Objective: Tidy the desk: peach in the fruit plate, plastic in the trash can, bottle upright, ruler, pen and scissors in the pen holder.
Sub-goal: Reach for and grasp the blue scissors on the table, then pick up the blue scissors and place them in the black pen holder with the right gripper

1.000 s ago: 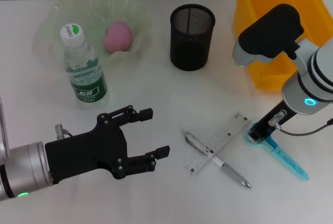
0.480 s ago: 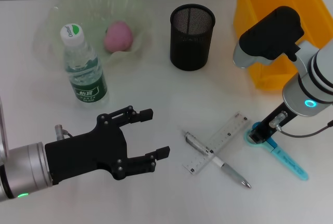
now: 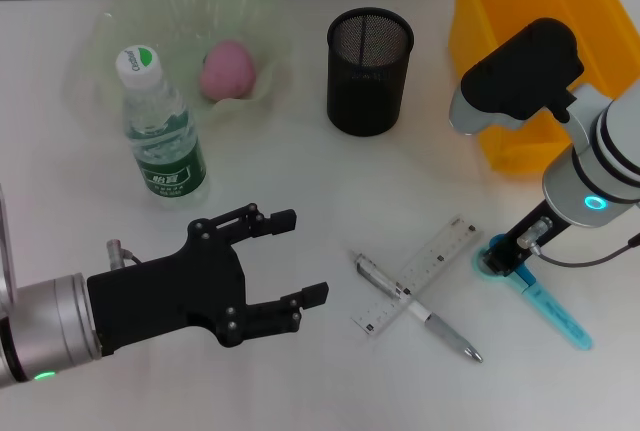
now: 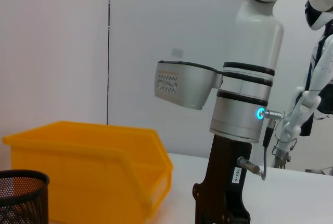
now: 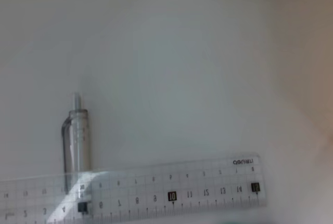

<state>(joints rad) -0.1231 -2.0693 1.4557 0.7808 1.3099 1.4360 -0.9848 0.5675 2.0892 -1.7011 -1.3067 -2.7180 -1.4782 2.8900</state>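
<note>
The teal scissors (image 3: pixel 548 306) lie on the white desk at the right. My right gripper (image 3: pixel 508 257) is down at their ring handle; its fingers are hidden by the wrist. A clear ruler (image 3: pixel 420 273) lies across a silver pen (image 3: pixel 440 329) at the centre, and both show in the right wrist view, ruler (image 5: pixel 156 193) and pen (image 5: pixel 75 141). The pink peach (image 3: pixel 228 69) sits in the green fruit plate (image 3: pixel 130 21). The water bottle (image 3: pixel 160 136) stands upright. The black mesh pen holder (image 3: pixel 369 71) stands at the back centre. My left gripper (image 3: pixel 300 256) is open and empty at the front left.
A yellow bin (image 3: pixel 530 41) stands at the back right, behind my right arm; it also shows in the left wrist view (image 4: pixel 88 167) next to the pen holder (image 4: pixel 21 198). Plastic shows in the head view.
My right arm has shifted very slightly over the scissors handle. The scissors, ruler, pen and my left arm have not moved.
</note>
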